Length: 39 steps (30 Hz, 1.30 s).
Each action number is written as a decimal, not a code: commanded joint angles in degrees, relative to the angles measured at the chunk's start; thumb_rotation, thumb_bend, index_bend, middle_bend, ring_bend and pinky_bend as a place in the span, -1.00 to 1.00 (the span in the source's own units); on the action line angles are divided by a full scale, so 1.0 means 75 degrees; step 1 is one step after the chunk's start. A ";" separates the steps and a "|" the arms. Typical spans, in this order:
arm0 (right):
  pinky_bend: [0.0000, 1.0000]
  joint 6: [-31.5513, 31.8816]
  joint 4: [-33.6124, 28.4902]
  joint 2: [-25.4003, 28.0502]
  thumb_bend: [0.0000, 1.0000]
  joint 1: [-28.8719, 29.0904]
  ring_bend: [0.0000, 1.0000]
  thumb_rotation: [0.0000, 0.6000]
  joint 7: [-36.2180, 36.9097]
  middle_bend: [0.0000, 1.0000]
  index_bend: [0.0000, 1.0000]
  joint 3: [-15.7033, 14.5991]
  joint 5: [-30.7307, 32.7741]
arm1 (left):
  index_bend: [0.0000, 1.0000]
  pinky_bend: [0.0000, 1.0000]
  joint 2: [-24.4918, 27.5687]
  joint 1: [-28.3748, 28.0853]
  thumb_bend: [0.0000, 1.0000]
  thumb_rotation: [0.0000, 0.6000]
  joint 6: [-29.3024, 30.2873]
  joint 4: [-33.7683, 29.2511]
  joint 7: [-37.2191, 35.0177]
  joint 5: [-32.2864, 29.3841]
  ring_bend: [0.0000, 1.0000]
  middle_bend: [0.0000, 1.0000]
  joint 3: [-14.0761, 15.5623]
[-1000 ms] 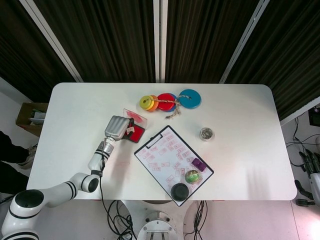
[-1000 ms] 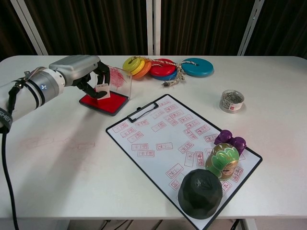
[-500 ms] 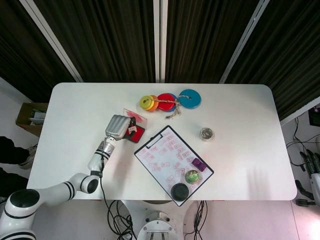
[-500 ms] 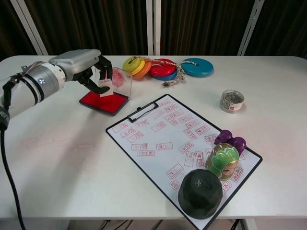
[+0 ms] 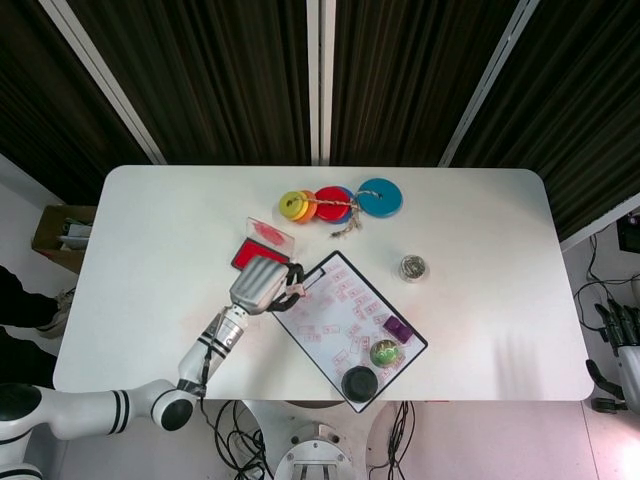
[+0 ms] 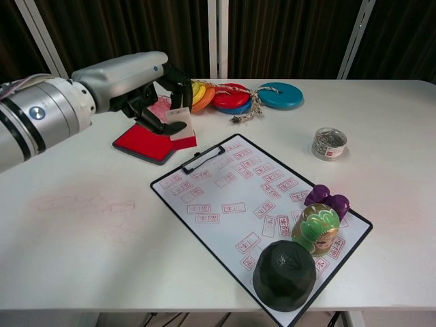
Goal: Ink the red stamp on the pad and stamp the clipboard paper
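My left hand [image 6: 139, 88] pinches the small stamp [image 6: 181, 127], a white block with a red base. It hangs well above the table between the red ink pad [image 6: 142, 144] and the black clip at the clipboard's top-left corner. In the head view the left hand [image 5: 260, 285] sits at the clipboard's [image 5: 300, 322] upper-left edge, with the stamp [image 5: 294, 292] at its fingertips and the ink pad [image 5: 247, 254] behind it. The pad's clear lid [image 5: 271, 232] stands open. The clipboard paper [image 6: 238, 197] bears several red prints. My right hand [image 5: 620, 335] hangs off the table's far right, holding nothing.
Coloured discs tied with rope [image 6: 231, 95] lie at the back. A tin of paper clips [image 6: 329, 143] stands right of the clipboard. A purple object [image 6: 327, 199], a green ornament [image 6: 315, 228] and a black dome [image 6: 284, 274] sit on the clipboard's lower right.
My left hand lifted the stamp off the ink pad and carried it right and nearer, to the clipboard's top-left corner. The right hand has not moved.
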 commanded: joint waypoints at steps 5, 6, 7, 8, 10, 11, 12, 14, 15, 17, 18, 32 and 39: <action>-1.00 0.0073 0.0084 0.0031 -0.52 -0.0068 -1.00 1.00 0.0138 -1.00 -1.00 -0.0017 0.0011 | 0.31 1.00 -0.0984 -0.0303 0.03 1.00 -0.0043 0.0496 0.0498 0.0315 1.00 0.35 0.0258; -1.00 0.0081 0.0106 0.0036 -0.52 -0.0081 -1.00 1.00 0.0171 -1.00 -1.00 -0.0020 0.0018 | 0.31 1.00 -0.1131 -0.0356 0.03 1.00 -0.0099 0.0660 0.0560 0.0292 1.00 0.35 0.0267; -1.00 0.0082 0.0124 0.0040 -0.52 -0.0088 -1.00 1.00 0.0195 -1.00 -1.00 -0.0021 0.0026 | 0.31 1.00 -0.1232 -0.0389 0.03 1.00 -0.0140 0.0777 0.0600 0.0270 1.00 0.35 0.0275; -1.00 0.0080 0.0144 0.0042 -0.52 -0.0094 -1.00 1.00 0.0217 -1.00 -1.00 -0.0020 0.0035 | 0.31 1.00 -0.1326 -0.0419 0.03 1.00 -0.0177 0.0894 0.0640 0.0257 1.00 0.35 0.0289; -1.00 0.0063 0.0191 0.0044 -0.52 -0.0095 -1.00 1.00 0.0267 -1.00 -1.00 -0.0015 0.0055 | 0.31 1.00 -0.1528 -0.0473 0.03 1.00 -0.0234 0.1173 0.0731 0.0231 1.00 0.35 0.0314; -1.00 0.0060 0.0208 0.0043 -0.52 -0.0093 -1.00 1.00 0.0285 -1.00 -1.00 -0.0011 0.0058 | 0.31 1.00 -0.1604 -0.0489 0.03 1.00 -0.0255 0.1275 0.0745 0.0209 1.00 0.35 0.0310; -1.00 0.0060 0.0223 0.0045 -0.52 -0.0092 -1.00 1.00 0.0309 -1.00 -1.00 -0.0009 0.0057 | 0.31 1.00 -0.1687 -0.0507 0.03 1.00 -0.0280 0.1401 0.0759 0.0178 1.00 0.35 0.0297; -1.00 0.0068 0.0242 0.0050 -0.52 -0.0090 -1.00 1.00 0.0333 -1.00 -1.00 -0.0006 0.0047 | 0.31 1.00 -0.1770 -0.0530 0.03 1.00 -0.0309 0.1547 0.0800 0.0128 1.00 0.35 0.0270; -1.00 0.0068 0.0254 0.0053 -0.52 -0.0089 -1.00 1.00 0.0345 -1.00 -1.00 -0.0005 0.0044 | 0.31 1.00 -0.1802 -0.0540 0.03 1.00 -0.0320 0.1606 0.0818 0.0100 1.00 0.35 0.0250; -1.00 0.0062 0.0265 0.0056 -0.52 -0.0086 -1.00 1.00 0.0362 -1.00 -1.00 0.0001 0.0051 | 0.31 1.00 -0.1816 -0.0553 0.03 1.00 -0.0344 0.1660 0.0851 0.0073 1.00 0.35 0.0236; -1.00 0.0055 0.0271 0.0056 -0.52 -0.0083 -1.00 1.00 0.0372 -1.00 -1.00 0.0006 0.0059 | 0.31 1.00 -0.1809 -0.0566 0.03 1.00 -0.0355 0.1688 0.0893 0.0086 1.00 0.35 0.0244; -1.00 0.0043 0.0239 0.0051 -0.52 -0.0077 -1.00 1.00 0.0319 -1.00 -1.00 0.0010 0.0059 | 0.31 1.00 -0.1846 -0.0580 0.03 1.00 -0.0495 0.1997 0.0776 0.0336 1.00 0.35 0.0448; -1.00 0.0019 0.0219 0.0047 -0.52 -0.0074 -1.00 1.00 0.0274 -1.00 -1.00 0.0008 0.0068 | 0.31 1.00 -0.1895 -0.0556 0.03 1.00 -0.0559 0.2132 0.0575 0.0358 1.00 0.35 0.0443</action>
